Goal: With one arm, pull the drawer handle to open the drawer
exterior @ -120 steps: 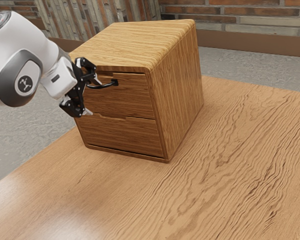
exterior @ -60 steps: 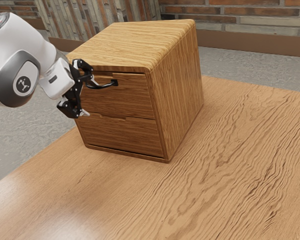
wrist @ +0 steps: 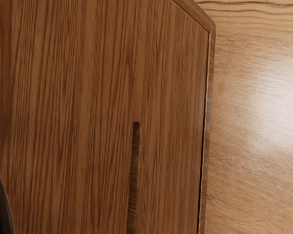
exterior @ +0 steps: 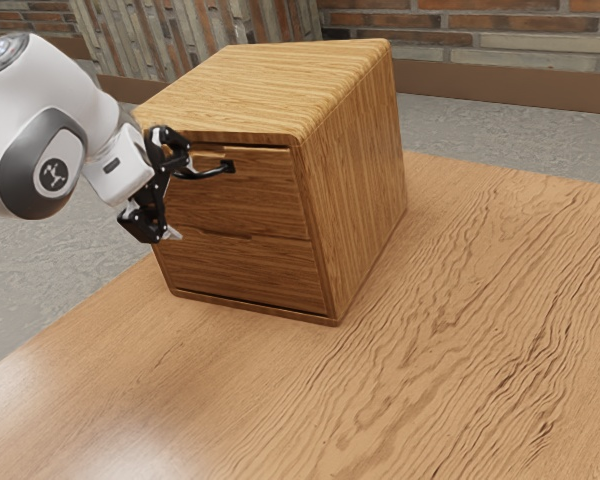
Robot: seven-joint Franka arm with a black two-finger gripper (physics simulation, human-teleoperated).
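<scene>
Our black two-finger gripper point(exterior: 168, 188), fingers apart, brackets the near end of the thin black drawer handle point(exterior: 208, 170) on the top drawer point(exterior: 245, 200) of the light wooden cabinet point(exterior: 280, 90) standing on the wooden desk point(exterior: 460, 350). We judge the grasp unmade: next, close and pull straight out. Whether fingers touch the handle, or the drawer is ajar, we cannot tell.

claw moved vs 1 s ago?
Yes, slightly. The claw sits a little lower against the top front edge of the cabinet, and it is at the drawer handle.
</scene>
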